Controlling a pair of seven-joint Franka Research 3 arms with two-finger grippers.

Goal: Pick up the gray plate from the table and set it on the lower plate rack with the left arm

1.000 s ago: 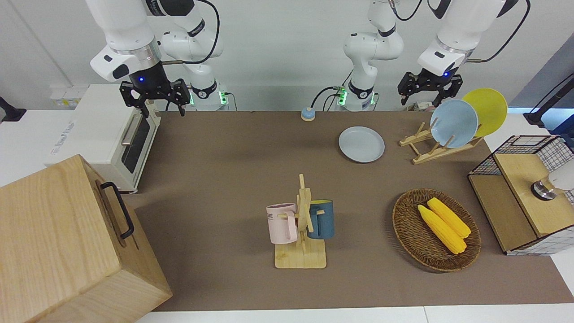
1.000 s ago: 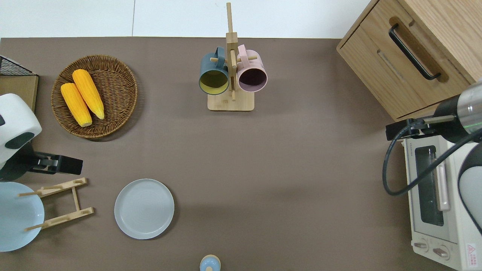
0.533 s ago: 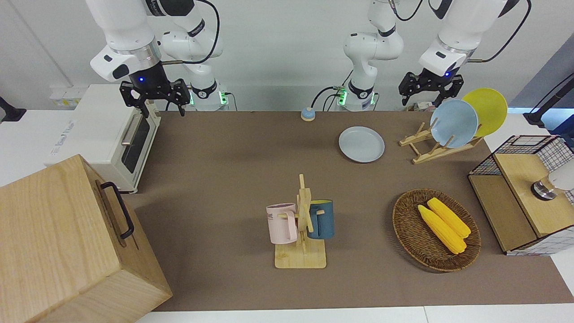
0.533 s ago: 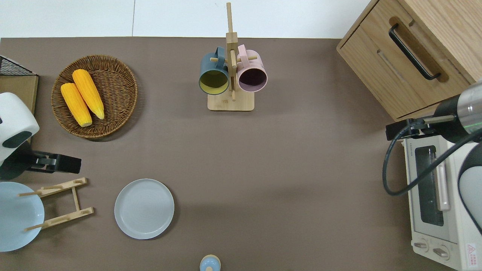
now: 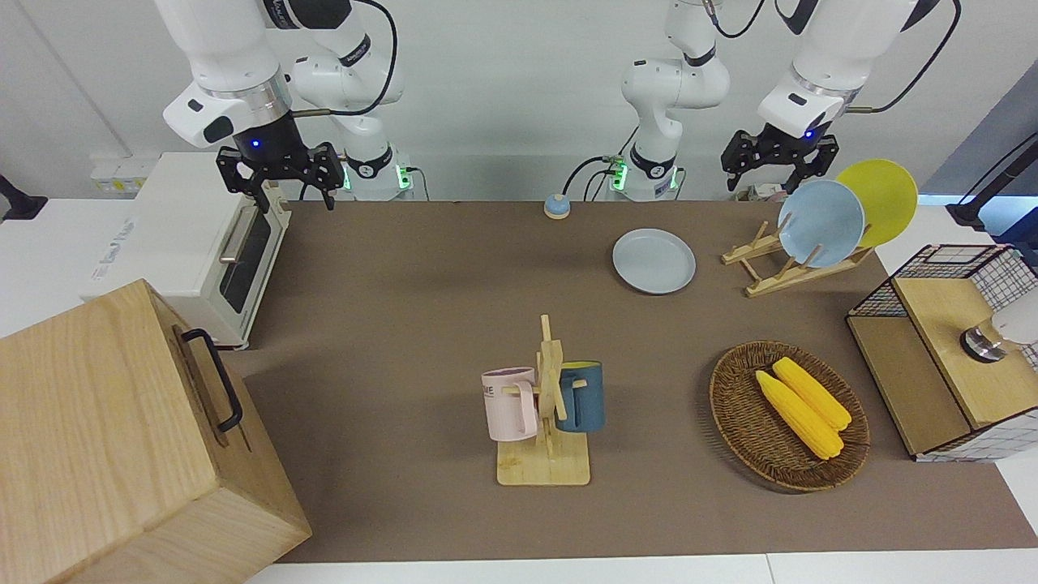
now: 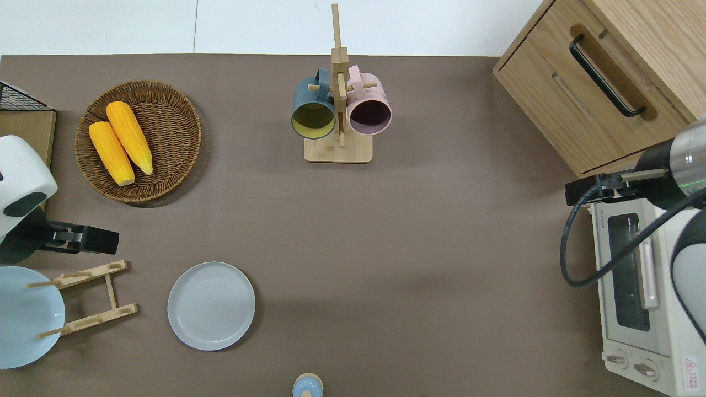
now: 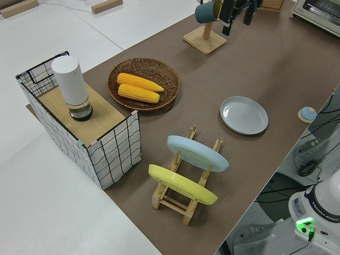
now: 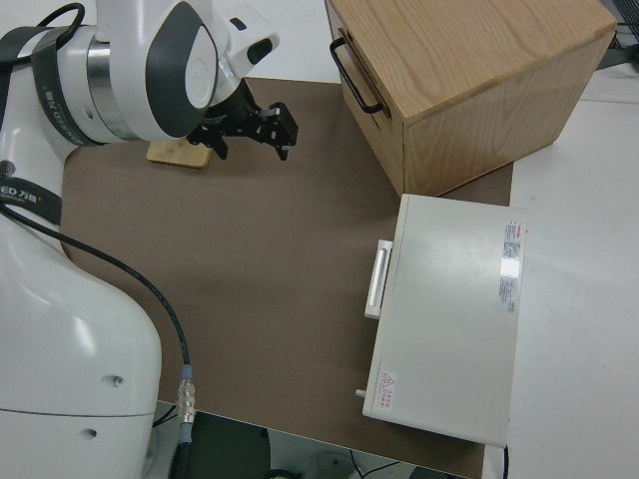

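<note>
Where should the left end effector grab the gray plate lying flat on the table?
Probably the raised rim of the gray plate, on the edge toward the plate rack. It lies flat on the table, so only the rim offers a pinch: one finger inside, one under the lip, from above at a tilt. The left end effector is already at that end, open.

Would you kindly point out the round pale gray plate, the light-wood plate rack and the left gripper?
Round pale gray plate [image 6: 211, 305], overhead view, its flat centre.
Light-wood plate rack [image 6: 110, 292], overhead view, the crossbar between its rails.
Left gripper [image 5: 780, 162], front view, midway between its fingertips.
</note>
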